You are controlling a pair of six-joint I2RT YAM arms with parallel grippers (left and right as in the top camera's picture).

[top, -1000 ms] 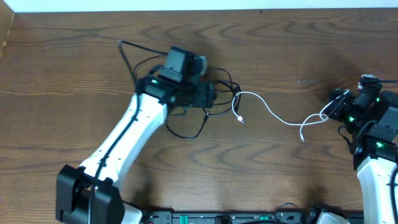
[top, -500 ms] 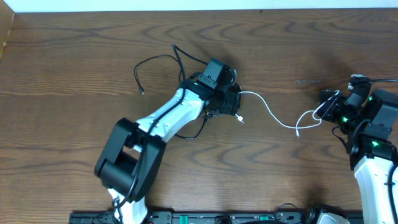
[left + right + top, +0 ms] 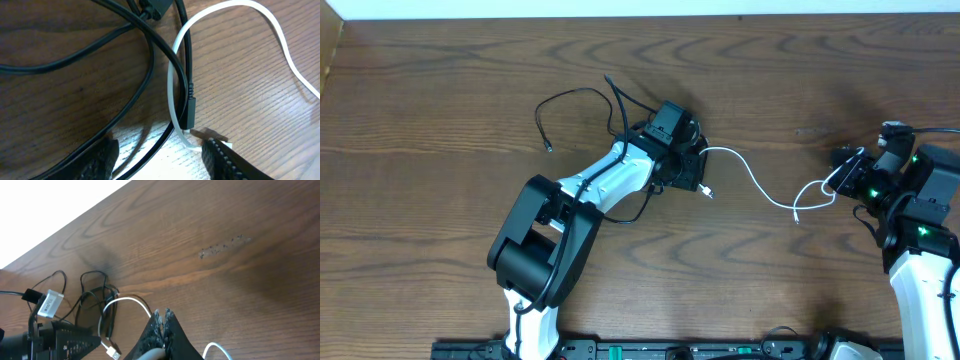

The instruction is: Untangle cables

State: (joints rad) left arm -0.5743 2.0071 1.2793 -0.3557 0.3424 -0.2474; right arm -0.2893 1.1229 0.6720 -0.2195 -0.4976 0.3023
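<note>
Wide open and empty, the left pincer (image 3: 159,146) straddles white cable (image 3: 170,85) and black cable (image 3: 189,107), crossed between its fingers; right pincer (image 3: 162,320) looks clamped on white cable's far stretch, so best pinch white alone and lift clear

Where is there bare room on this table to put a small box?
Bare table: the far right corner, beyond the white cable; the near strip between left arm and right arm. Crowded: around the left gripper, where the black cable loops beside the white one.

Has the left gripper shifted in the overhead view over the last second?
Yes. The left gripper moved right, closing in on the white cable's plug, which stayed where it was.
</note>
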